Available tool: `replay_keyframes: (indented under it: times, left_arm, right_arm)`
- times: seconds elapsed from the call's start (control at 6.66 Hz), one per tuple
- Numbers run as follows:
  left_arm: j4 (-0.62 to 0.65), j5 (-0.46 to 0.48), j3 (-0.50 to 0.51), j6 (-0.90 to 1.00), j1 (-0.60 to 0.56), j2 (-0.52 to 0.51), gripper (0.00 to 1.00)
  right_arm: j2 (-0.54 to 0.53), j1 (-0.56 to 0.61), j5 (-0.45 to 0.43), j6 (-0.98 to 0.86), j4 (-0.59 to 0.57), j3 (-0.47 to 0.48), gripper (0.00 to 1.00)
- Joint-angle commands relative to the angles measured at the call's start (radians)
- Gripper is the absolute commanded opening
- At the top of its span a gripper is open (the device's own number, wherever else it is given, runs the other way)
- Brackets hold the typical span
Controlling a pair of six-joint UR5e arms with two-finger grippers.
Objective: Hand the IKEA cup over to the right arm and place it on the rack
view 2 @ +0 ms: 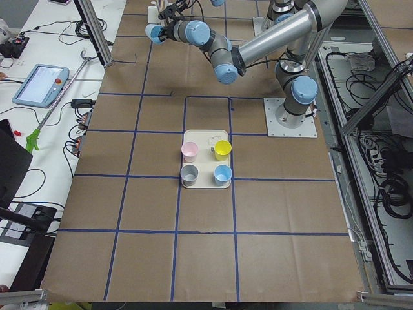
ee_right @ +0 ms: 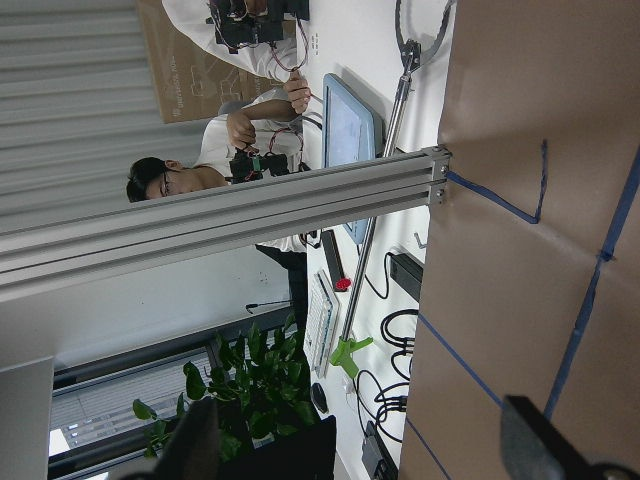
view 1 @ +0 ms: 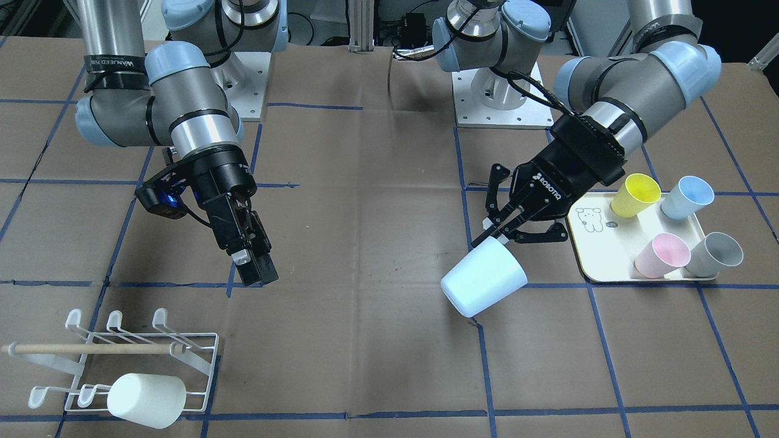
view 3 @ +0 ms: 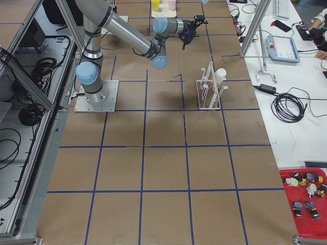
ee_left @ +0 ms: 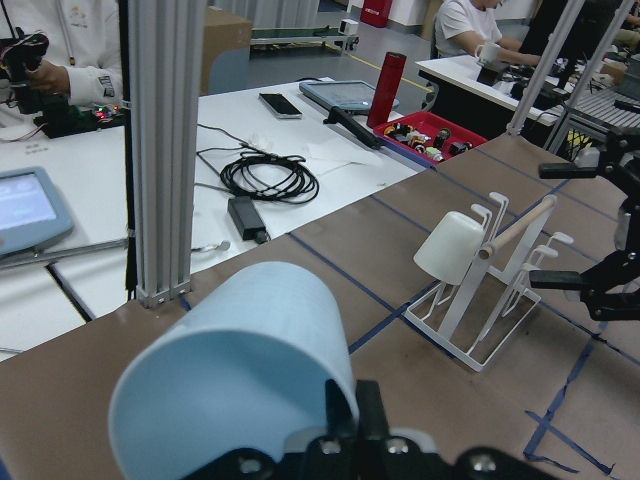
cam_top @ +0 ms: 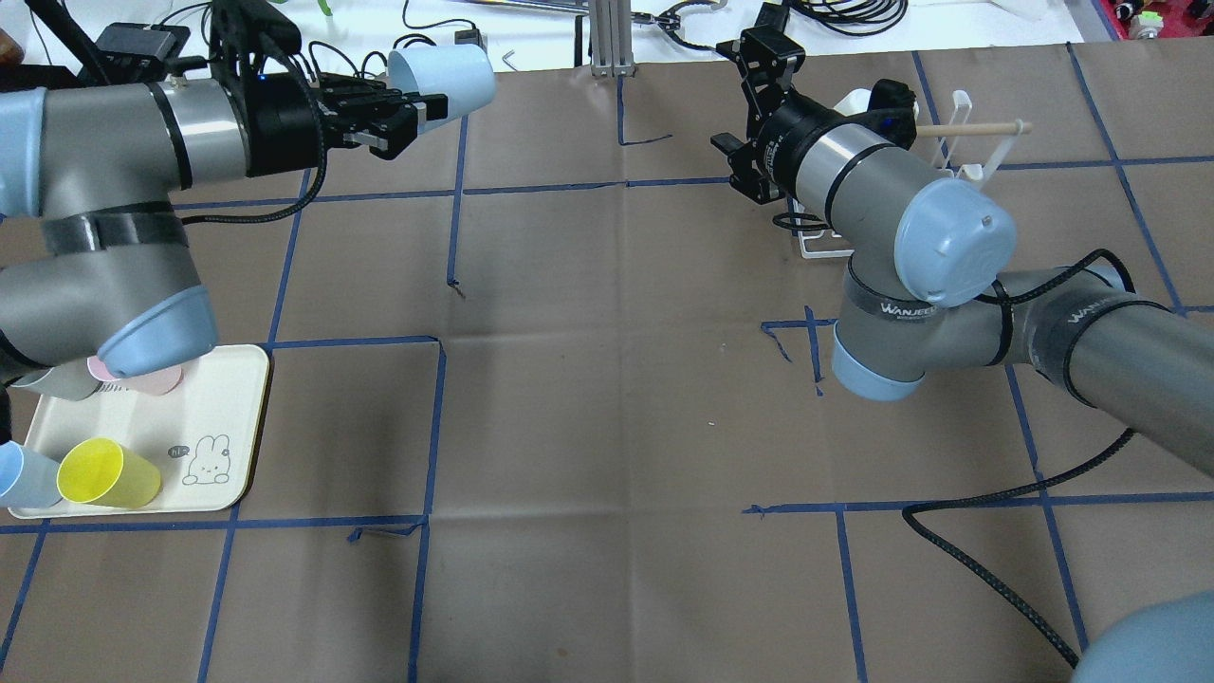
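My left claw [view 1: 494,232] pinches the cup [view 1: 484,278] by its rim only, so it could twist loose when my wide-open right claw [view 1: 255,267], well apart, takes it.

"ROBOTIQ" stands in white on the left gripper [view 1: 487,234], at 3 o'clock in the front view. "WANJEE", end unclear, is on a black strap [cam_top: 901,308] around the right arm [cam_top: 868,180].

We see the pale blue IKEA cup [view 1: 484,285] held tilted above the table, its rim pinched by the left gripper [view 1: 496,234]. The right arm [view 1: 182,115] hangs near the white wire rack [view 1: 122,349], the right gripper [view 1: 255,267] with its jaws apart.
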Motion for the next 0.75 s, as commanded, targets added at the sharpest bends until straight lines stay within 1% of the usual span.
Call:
replay_keyframes:
  times: [0.0,0.3,0.6]
  left_arm:
    - [0.167,-0.059,-0.079,0.000,-0.045,-0.013,0.00]
    - [0.203,-0.068,-0.079,-0.005,-0.105,-0.038,0.00]
    - [0.211,-0.067,-0.083,-0.016,-0.162,-0.038,0.00]
  right_arm:
    - [0.013,-0.001,0.000,0.001,-0.001,-0.012,1.00]
    - [0.012,0.014,0.000,0.002,-0.004,0.005,1.00]
    - [0.016,0.042,-0.015,0.000,0.001,0.011,1.00]
